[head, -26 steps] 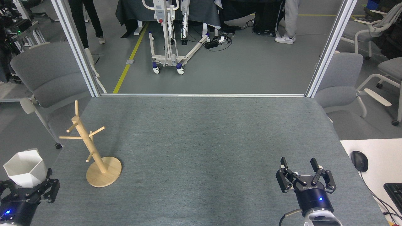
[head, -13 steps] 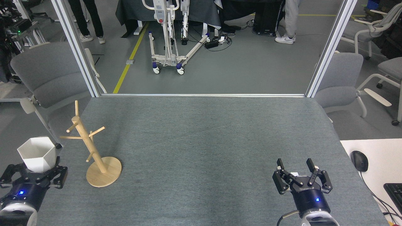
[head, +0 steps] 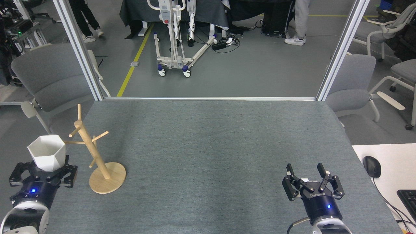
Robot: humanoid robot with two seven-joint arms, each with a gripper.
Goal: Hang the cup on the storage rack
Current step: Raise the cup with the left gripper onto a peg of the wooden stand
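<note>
The white faceted cup is held upright, mouth up, in my left gripper at the table's front left edge. That gripper is shut on the cup's lower part. The cup's right side reaches the tip of a thin peg on the wooden storage rack, whose slanted post stands on a round disc base just to the right. My right gripper stands open near the front right of the table, with nothing between its fingers.
The grey felt table stretches between the arms. Grey chairs flank the table's far corners. A white desk with a mouse and keyboard sits at the right. People's legs and a wheeled lift stand beyond the table.
My left gripper has carried the cup up and to the right, from off the table's left edge to beside the rack's peg. The right gripper stayed in place.
</note>
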